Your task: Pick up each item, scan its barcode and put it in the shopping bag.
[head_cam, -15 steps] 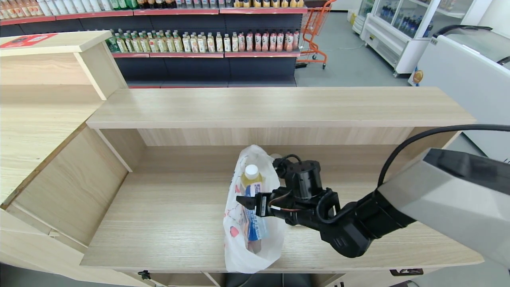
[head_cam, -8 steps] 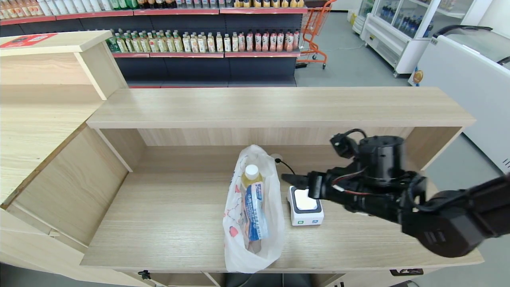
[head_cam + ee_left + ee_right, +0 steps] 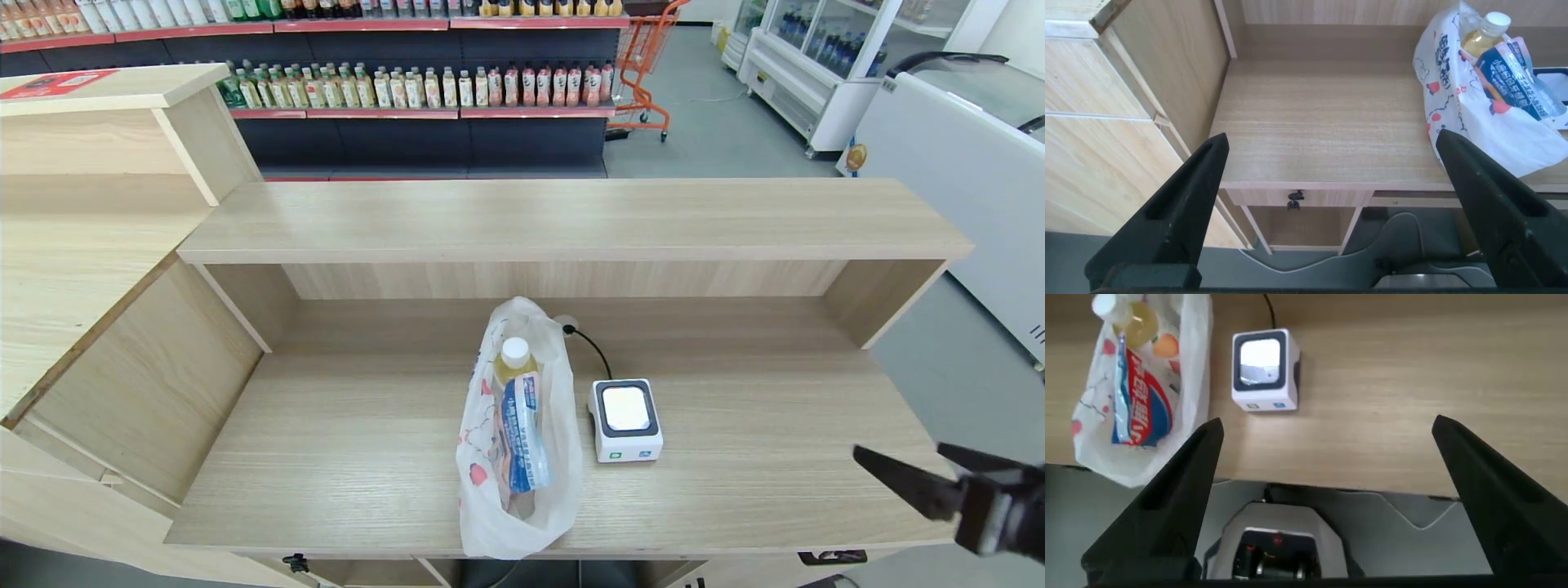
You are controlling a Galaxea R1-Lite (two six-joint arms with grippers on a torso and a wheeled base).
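A white shopping bag (image 3: 483, 490) lies on the wooden counter (image 3: 343, 457), mouth toward the back. Inside it are a yellow drink bottle with a white cap (image 3: 514, 353) and a blue packet (image 3: 522, 437). A small white barcode scanner (image 3: 625, 419) sits just right of the bag. My right gripper (image 3: 931, 474) hangs open and empty at the counter's front right edge. The right wrist view has that gripper (image 3: 1328, 429) open, with the scanner (image 3: 1264, 369) and bag (image 3: 1194, 347) beyond. My left gripper (image 3: 1333, 143) is open and empty off the counter's front left, the bag (image 3: 1503, 139) to one side.
A raised wooden ledge (image 3: 571, 216) runs along the back of the counter, and side panels close it in on the left and right. The scanner's black cable (image 3: 589, 347) leads to the back wall. Store shelves of bottles (image 3: 408, 86) and freezers (image 3: 939, 122) stand beyond.
My right arm drew back from over the bag, passed above the scanner, and is now raised above the counter's front right edge. The scanner is uncovered. Bag and contents stayed put.
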